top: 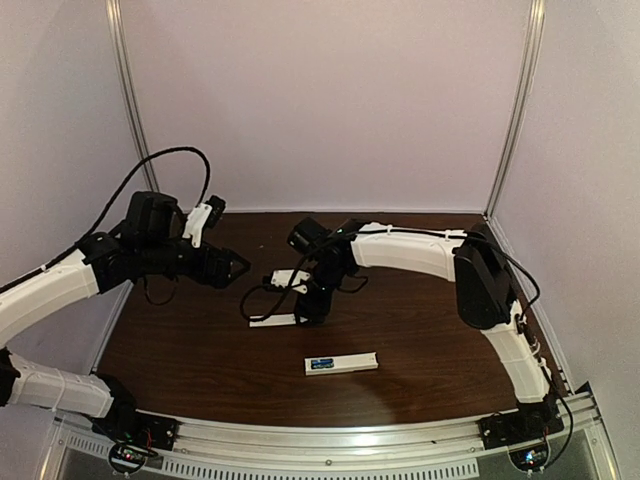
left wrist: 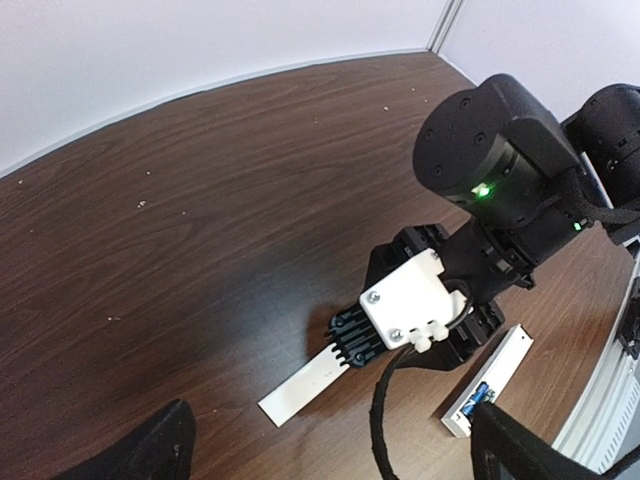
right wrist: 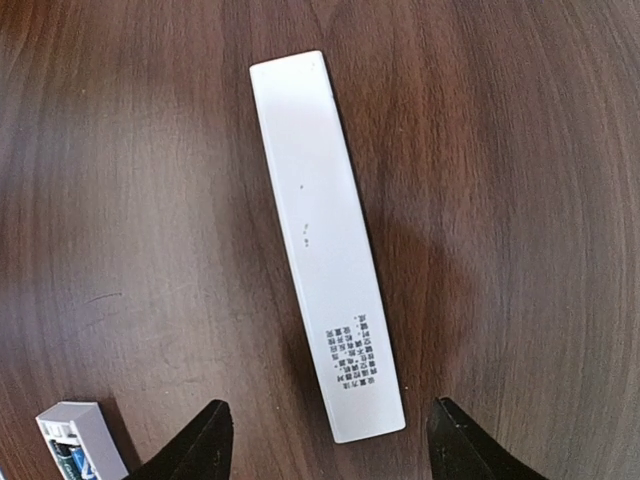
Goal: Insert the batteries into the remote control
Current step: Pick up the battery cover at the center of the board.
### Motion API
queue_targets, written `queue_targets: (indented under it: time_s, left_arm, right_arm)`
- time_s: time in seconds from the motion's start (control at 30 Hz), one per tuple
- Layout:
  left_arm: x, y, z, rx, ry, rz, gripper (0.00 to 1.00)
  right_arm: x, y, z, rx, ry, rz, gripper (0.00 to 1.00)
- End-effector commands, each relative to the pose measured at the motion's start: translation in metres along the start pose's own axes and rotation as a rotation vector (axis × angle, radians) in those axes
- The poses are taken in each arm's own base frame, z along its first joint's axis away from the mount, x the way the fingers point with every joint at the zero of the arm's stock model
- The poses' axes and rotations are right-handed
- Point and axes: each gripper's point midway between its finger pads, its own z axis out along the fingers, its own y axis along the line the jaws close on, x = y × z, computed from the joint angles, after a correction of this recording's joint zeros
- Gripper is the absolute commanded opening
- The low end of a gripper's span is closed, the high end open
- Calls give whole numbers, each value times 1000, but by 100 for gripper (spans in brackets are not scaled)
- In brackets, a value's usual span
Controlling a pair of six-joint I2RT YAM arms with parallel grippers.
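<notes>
Soft overhead light here; pale sheen across the dark worktop (left wrist: 200, 200), glare on the front rail (top: 330, 438), top view grainy, wrist views crisp.

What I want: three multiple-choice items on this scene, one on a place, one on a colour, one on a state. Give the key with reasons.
1. Where does the cover strip lie?
A. On the table, under the right gripper
B. Clipped onto the remote
C. Propped on the back wall

2. What colour are the batteries in the remote control?
A. Red
B. Blue
C. Yellow

3. How is the right gripper?
A. Shut on the strip
B. Shut on a battery
C. Open

Key: 1 A, its wrist view looks straight down on the strip lying flat; 2 B, blue wraps show in the recess; 3 C, its jaws stand apart, either side of the strip's end.
</notes>
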Motion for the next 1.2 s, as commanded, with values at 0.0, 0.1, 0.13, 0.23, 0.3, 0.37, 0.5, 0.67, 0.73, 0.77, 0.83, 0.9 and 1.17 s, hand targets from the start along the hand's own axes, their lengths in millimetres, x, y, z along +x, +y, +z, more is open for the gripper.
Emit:
queue_targets:
  time_s: [0.0,0.1,0.13,0.23,0.3,0.37,0.5,0.67,0.73,0.77,0.83,0.9,1.17]
  left_arm:
    - [-9,1,-4,-5,-49,6,97]
    - [-9,0,-5,2,-57,6,97]
    - [-9,-1,-5,7,-59,7,97]
    - [-6,-2,-4,15,-53,6,97]
    - [-4,-2,-3,16,-48,5,97]
    - [-4,-2,-3,18,-48,4,97]
    - [-4,-3,-2,24,-50,2,97]
    - [2,-1,0,20,-37,-3,97]
    - [2,0,1,17,-37,-2,97]
    - [1,0,1,14,-39,-1,97]
    - [-1,1,1,6,-43,1,97]
    - [-3,2,0,3,-48,1,97]
    - [-2,5,7,28,-42,-4,97]
  right_arm:
    - [1,-2,6,-9,24,-17,67]
    - [3,-6,12,0,38,-24,67]
    - [3,-6,14,-2,39,-28,67]
    - [6,-6,21,-12,47,-33,66]
    - [9,-4,28,-26,55,-34,66]
    - [12,-2,35,-39,64,-33,66]
    - [25,3,47,-72,99,-22,61]
    - [43,14,51,-115,153,1,54]
    - [52,15,50,-117,184,12,51]
    - [56,16,50,-118,196,17,49]
    - [66,16,48,-107,225,25,44]
    - [78,15,47,-78,261,34,39]
    - [94,18,22,-16,269,43,22]
